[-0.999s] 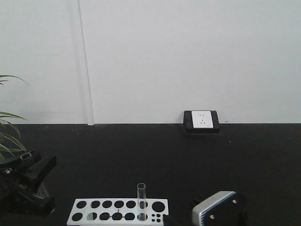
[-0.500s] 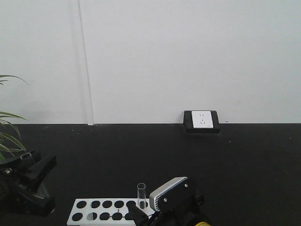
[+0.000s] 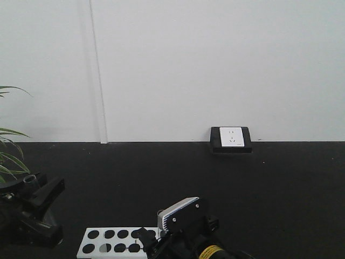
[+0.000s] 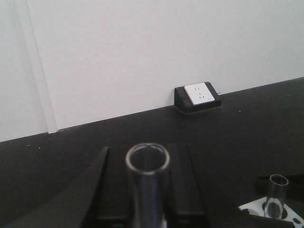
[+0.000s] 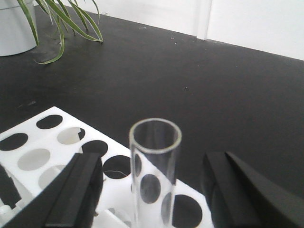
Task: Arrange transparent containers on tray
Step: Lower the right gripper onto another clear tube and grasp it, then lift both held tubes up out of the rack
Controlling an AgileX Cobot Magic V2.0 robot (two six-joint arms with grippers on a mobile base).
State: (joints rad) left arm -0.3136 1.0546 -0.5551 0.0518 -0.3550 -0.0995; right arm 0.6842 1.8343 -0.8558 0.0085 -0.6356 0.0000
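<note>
Since one second ago the right gripper (image 5: 153, 183) has moved left from the near right part of the black table (image 3: 269, 178) and is now at the white perforated rack (image 3: 110, 240); the other things did not move. At the far left are the green leaves of a plant (image 3: 8, 156). Just right of them, the left gripper (image 3: 38, 189) hangs above the table and grasps the first test tube (image 4: 146, 190), which is upright with its open rim on top. More to the right, the rack lies at the near edge. The second test tube (image 5: 154, 161) stands upright in a hole near the rack's right end. The right gripper's two black fingers (image 5: 78, 190) stand on both sides of this tube, spread apart, and they do not touch the glass. Far to the right, a white socket (image 3: 230, 137) in a black frame sits against the wall.
</note>
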